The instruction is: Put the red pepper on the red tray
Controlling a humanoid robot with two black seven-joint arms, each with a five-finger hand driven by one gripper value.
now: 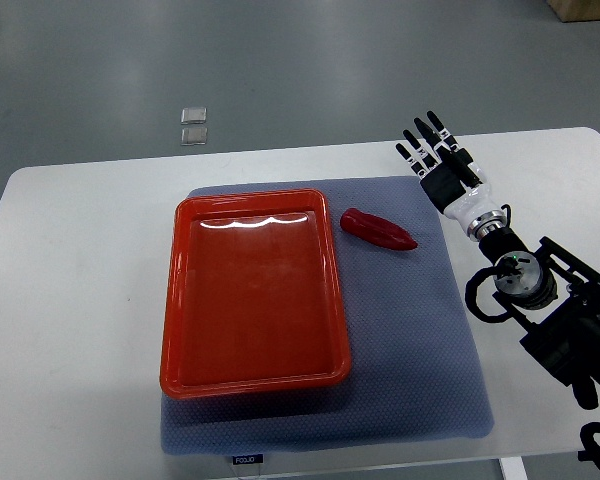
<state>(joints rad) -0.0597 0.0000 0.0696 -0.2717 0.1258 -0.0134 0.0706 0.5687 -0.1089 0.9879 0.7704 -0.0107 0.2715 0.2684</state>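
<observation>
From the top view we see the red tray (254, 293) lying on a grey-blue mat (410, 340) that covers the middle of the white table (70, 300). The red pepper (378, 230) lies on the mat just beside the tray's right rim, not touching it. The right hand (442, 162) is above the table's far right part, its fingers (421, 137) stretched out straight and spread, holding nothing, apart from the pepper.

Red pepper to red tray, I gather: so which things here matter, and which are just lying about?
Part of the job:
- glossy red pepper
- red plastic tray
- right hand, fingers spread

Just lying about:
- blue-grey mat
- white table
- two small clear squares on the floor
</observation>
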